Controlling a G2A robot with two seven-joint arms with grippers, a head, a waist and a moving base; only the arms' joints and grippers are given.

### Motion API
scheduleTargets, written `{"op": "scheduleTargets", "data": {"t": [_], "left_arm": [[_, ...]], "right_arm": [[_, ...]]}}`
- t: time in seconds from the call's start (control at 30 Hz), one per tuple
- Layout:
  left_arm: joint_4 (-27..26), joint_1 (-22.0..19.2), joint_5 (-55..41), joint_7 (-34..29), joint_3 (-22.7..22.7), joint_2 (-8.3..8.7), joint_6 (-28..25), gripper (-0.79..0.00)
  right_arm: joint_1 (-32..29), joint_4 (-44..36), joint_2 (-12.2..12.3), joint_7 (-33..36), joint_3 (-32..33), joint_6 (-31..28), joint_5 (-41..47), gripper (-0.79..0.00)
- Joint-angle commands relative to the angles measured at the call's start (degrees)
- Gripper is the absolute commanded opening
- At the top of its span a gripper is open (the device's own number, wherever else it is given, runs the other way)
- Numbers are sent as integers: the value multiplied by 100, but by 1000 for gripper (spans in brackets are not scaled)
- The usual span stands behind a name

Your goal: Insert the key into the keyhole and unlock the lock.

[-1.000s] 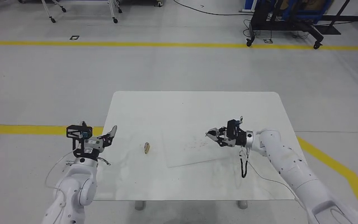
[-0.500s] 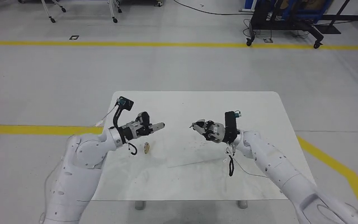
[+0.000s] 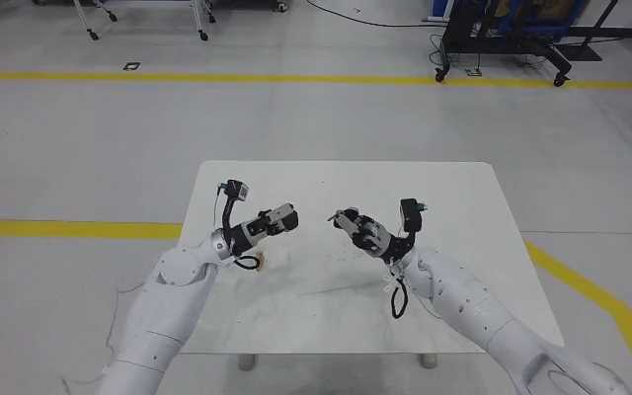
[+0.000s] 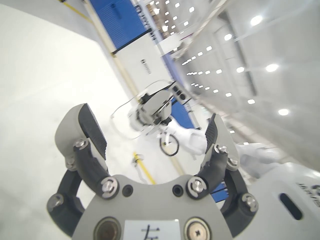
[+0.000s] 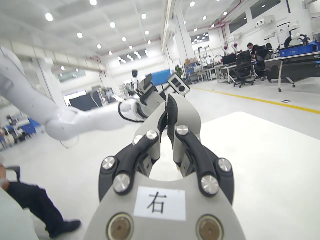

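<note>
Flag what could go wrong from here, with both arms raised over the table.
1. The left gripper and right gripper face each other closely above the table; any approach could make them collide.
2. The right jaws are shut, but whether they pinch a key cannot be told; the left jaws are open and empty.
3. The small brass-coloured object lies partly under the left arm, which might knock it when descending.
</note>
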Motion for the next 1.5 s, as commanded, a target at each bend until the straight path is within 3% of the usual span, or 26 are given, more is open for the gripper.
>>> {"op": "scheduleTargets", "data": {"t": [0.0,0.1,0.17,0.27,0.5,0.7,1.33,1.47], "left_arm": [[378,-233,-185,64,271,-90,-357,-49],[689,-541,-156,26,528,-190,-815,-154],[929,-746,28,-17,649,-230,-933,-283],[1192,-934,215,147,804,-299,-1117,-413],[1487,-1103,385,184,994,-375,-1387,-443],[1572,-1156,358,121,1041,-393,-1462,-462],[1661,-1235,490,-15,1125,-406,-1472,-606],[1636,-1222,636,135,1149,-415,-1465,-720]], "right_arm": [[108,32,-18,283,-279,0,938,-785],[260,135,-15,717,-523,0,1945,-785],[321,124,2,1025,-616,0,2533,-785],[409,176,39,1693,-697,0,3225,-785],[500,166,40,3168,-689,0,4339,-785],[483,230,-15,3997,-456,0,4866,-785],[209,420,-307,5308,399,0,5272,-785],[157,462,-368,5603,546,0,5363,-785]]}}
